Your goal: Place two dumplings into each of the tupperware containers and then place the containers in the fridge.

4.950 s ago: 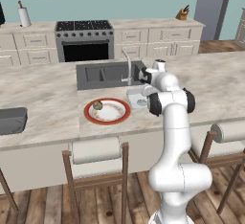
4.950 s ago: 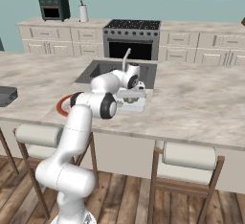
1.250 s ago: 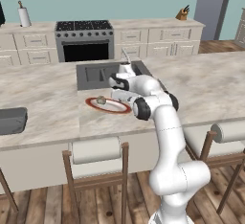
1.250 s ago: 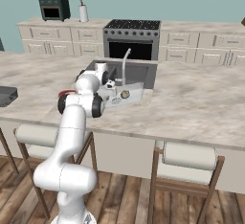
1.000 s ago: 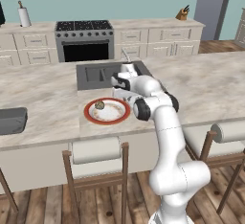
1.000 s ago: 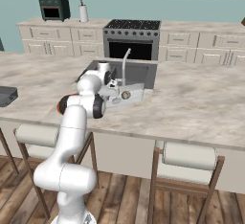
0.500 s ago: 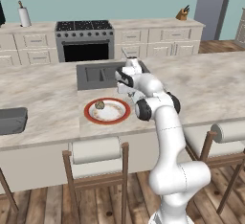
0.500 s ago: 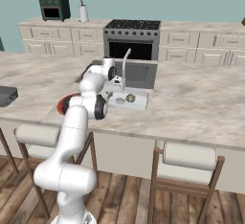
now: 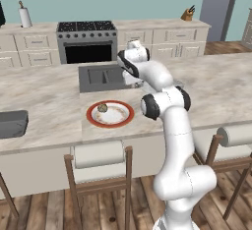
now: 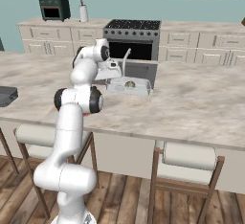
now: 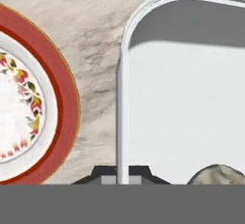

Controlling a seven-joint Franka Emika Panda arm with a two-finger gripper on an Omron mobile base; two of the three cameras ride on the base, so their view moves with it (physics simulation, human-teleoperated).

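Left base view: pincer point(image 9: 128, 79) hangs off the wrist, pointing down at the counter point(image 9: 39, 101). The arm rises from the base, elbow bent high, forearm reaching fwd and left, hand folded down. Plate point(image 9: 123, 121) lies below the pincer and toward the robot, w/ one dumpling point(image 9: 102, 108) on it, prob. parked there as stock to be picked. Sink point(image 9: 101, 76) sits just beside the pincer, away from the tub side.

Right base view: pincer point(image 10: 114, 72) is above the counter, holding up the tub point(image 10: 141, 91) by its near wall, w/ the tub on its far side from the plate. One dumpling point(image 10: 129, 84) is already in the tub. Tub is close to the plate. Upper arm upright, wrist at top, hand angled down and fwd.

Hand view: pincer point(image 11: 119, 173) is closed on the tub's wall, which is seen btwn the tips. Looking straight down: tub rim point(image 11: 125, 50) runs btwn the tips, plate rim point(image 11: 67, 103) to one side, tub floor to the other. A dumpling point(image 11: 217, 175) lies in the tub, near the tips but clear of them.

Judgement: filling over for this tub, fridge step begun.
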